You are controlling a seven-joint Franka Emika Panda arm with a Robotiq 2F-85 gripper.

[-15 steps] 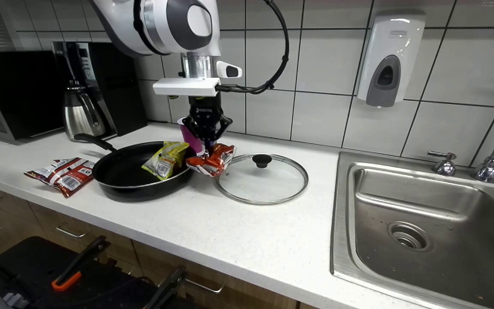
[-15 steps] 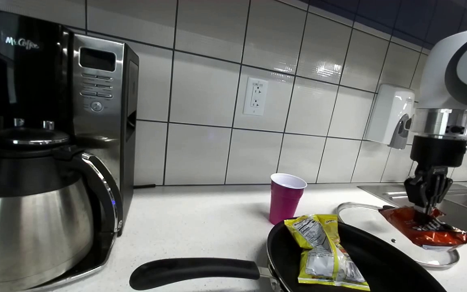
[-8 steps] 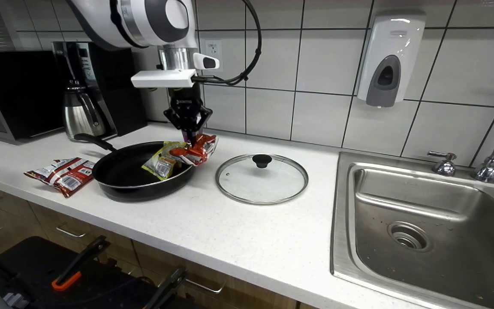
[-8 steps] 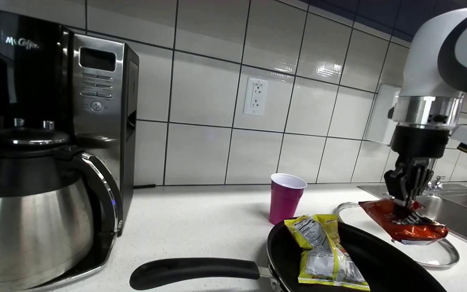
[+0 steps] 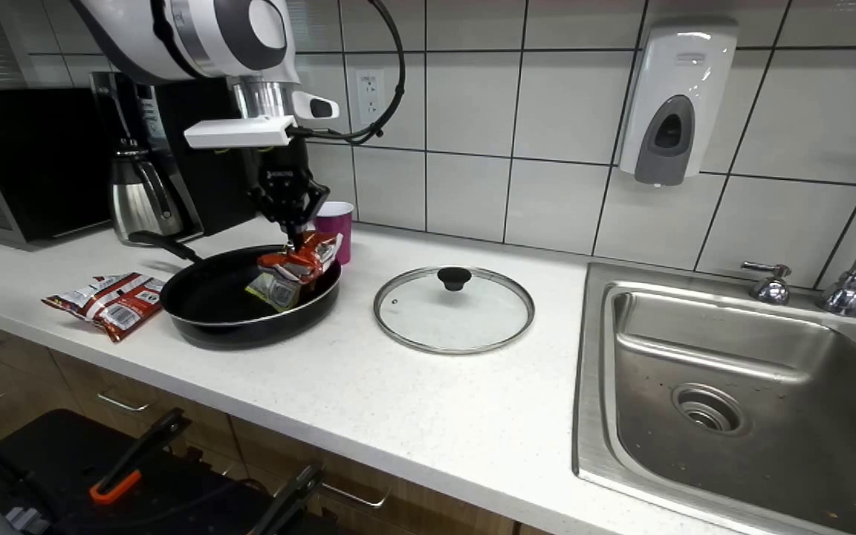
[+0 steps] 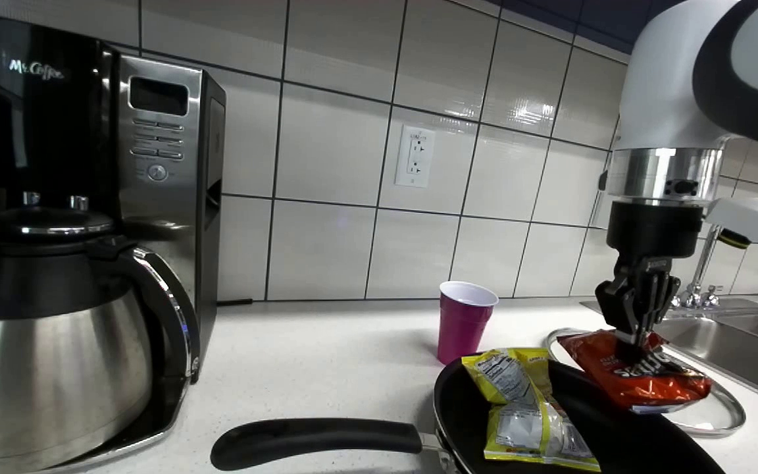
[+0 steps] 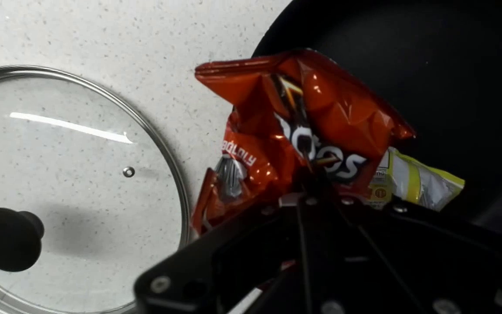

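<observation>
Seemingly mid-carry, the gripper (image 6: 635, 339) pinches a red snack bag (image 6: 649, 378) above the edge of the frying pan (image 5: 209, 293) — the next move likely calls for lowering the bag into the pan and letting go.

This is a kitchen, and the stainless-steel sink (image 5: 785, 401) shows it first: it is set into a pale counter (image 5: 428, 416), with a chrome faucet (image 5: 848, 286) at its back edge. Behind the sink runs a tiled wall (image 5: 472, 104), carrying a soap dispenser (image 5: 681, 96) above the sink's back edge and, farther along from the sink, a power outlet (image 6: 414, 157). A row of wooden drawers (image 5: 428, 516) sits lower than the sink. Near the sink lies a glass lid (image 5: 454, 316); farther from the sink stands a black frying pan (image 5: 205, 288). Well apart from the sink are a coffee maker (image 6: 155, 158) with its steel carafe (image 6: 56, 382) and a black appliance (image 5: 27, 163) shaped like a microwave.
</observation>
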